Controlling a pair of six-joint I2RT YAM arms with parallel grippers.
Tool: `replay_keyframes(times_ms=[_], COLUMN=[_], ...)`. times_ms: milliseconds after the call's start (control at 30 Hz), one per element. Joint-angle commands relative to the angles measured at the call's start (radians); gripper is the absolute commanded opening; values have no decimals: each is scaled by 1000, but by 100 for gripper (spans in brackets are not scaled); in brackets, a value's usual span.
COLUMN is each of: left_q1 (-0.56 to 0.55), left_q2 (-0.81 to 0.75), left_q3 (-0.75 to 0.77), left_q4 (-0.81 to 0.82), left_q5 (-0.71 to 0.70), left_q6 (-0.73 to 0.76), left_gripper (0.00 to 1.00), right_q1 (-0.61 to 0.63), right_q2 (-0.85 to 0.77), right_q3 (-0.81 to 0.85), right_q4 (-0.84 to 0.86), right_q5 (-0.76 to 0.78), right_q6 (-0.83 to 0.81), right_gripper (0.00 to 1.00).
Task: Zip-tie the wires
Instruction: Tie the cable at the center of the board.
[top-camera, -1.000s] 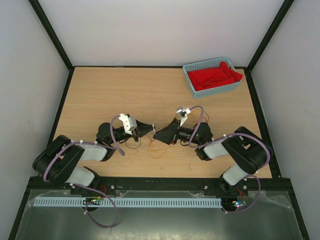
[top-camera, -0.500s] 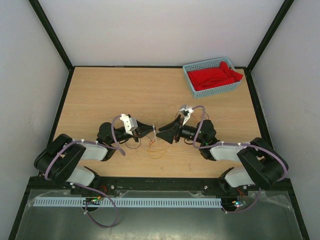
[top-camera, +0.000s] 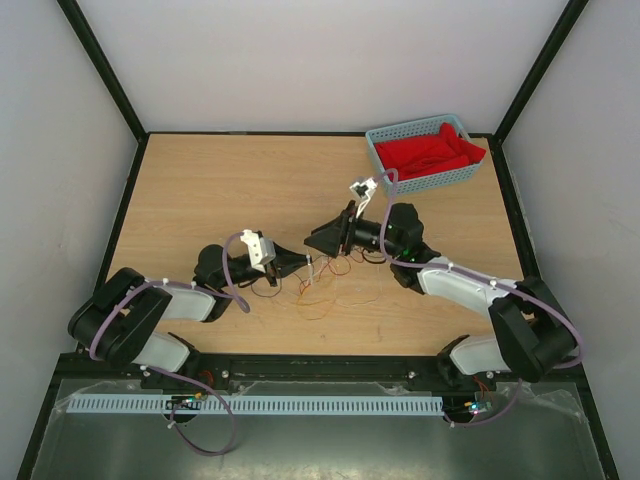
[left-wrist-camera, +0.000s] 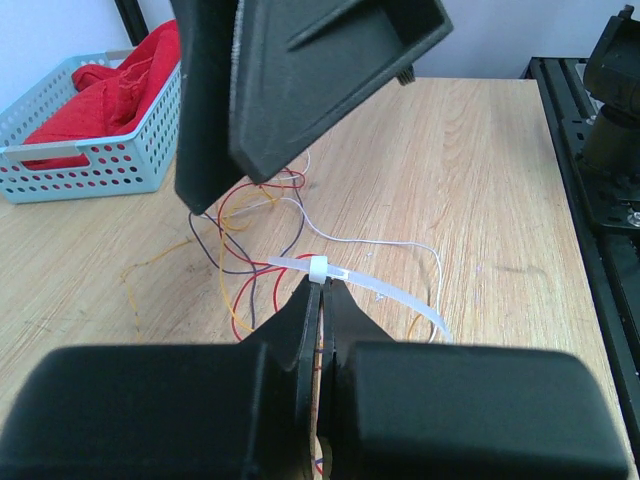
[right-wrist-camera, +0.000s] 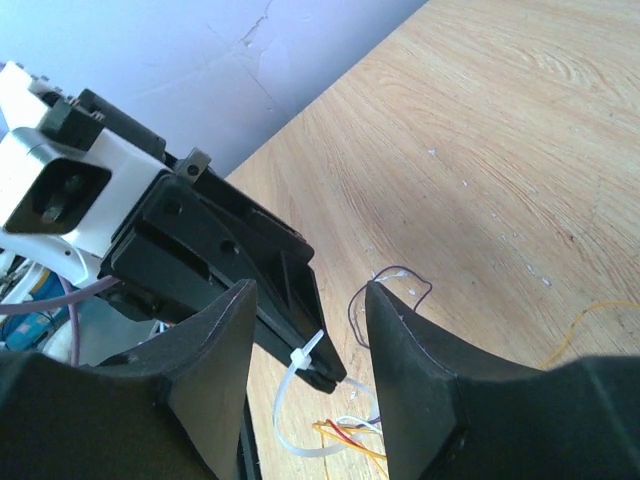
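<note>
Across the middle of the overhead view, the wires (top-camera: 330, 268) sprawl loose on the table (top-camera: 200, 190) between left gripper (top-camera: 304, 263) and right gripper (top-camera: 311, 242); strands may escape the loop if it is tugged early. Low in the left wrist view, closed jaws pinch the zip tie (left-wrist-camera: 318, 268). Mid-frame in the right wrist view, jaws gape, holding nothing.
</note>
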Motion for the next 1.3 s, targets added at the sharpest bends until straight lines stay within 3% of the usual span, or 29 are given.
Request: replay_keyframes(times_ms=[0,733,1100,1267], left_q1=[-5,-7,-5,-6], left_q2=[-13,4,23,37], left_q3=[1,6,4,4], left_q4=[42,42,42,42], left_q5=[29,39,21,12], left_q6=[14,16,12,10], left_gripper=[0,0,0,0], right_q1=[-1,-3,-2,-2], right_q2=[25,61,59,58], right_q3=[65,77,73,73], right_q4=[-188,-163,-147,-143], right_q5=[-17,-111,-149,-156], right_q6=[2,78,104,121], right_gripper=[58,49,23,2])
